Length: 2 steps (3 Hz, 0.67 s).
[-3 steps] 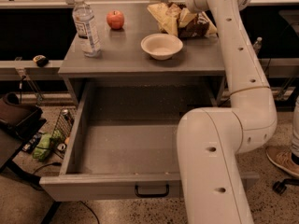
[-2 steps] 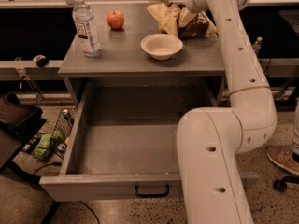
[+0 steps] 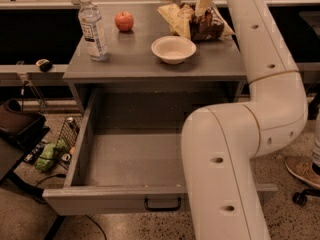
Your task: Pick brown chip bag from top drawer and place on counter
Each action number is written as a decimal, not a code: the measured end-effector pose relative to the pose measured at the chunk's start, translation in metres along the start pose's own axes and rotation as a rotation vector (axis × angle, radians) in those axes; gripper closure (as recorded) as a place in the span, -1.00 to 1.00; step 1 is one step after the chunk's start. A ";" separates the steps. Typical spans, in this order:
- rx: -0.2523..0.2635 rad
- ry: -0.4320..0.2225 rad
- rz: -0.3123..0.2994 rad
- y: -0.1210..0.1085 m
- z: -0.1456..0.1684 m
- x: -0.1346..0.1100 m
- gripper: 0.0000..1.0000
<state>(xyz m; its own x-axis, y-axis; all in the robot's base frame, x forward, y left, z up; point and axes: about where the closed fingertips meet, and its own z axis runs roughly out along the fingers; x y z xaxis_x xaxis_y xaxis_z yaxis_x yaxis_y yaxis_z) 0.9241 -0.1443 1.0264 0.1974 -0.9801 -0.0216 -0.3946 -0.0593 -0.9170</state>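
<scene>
The brown chip bag (image 3: 201,28) lies on the counter (image 3: 135,61) at its back right corner, crumpled, with cream edges showing. My gripper (image 3: 203,3) is at the top of the view, directly over the bag and well above it. My white arm (image 3: 260,99) runs down the right side and hides the drawer's right part. The top drawer (image 3: 125,159) is pulled fully open below the counter, its speckled grey inside showing and its dark handle (image 3: 162,204) at the front.
On the counter stand a water bottle (image 3: 93,28) at the left, a red apple (image 3: 124,21) at the back and a white bowl (image 3: 173,49) beside the bag. A wire basket (image 3: 67,133), a green item (image 3: 47,156) and a dark bag (image 3: 17,126) are on the floor at the left.
</scene>
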 end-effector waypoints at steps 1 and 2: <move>-0.107 0.144 -0.037 -0.015 -0.048 0.001 -1.00; -0.236 0.334 -0.033 -0.014 -0.094 0.008 -1.00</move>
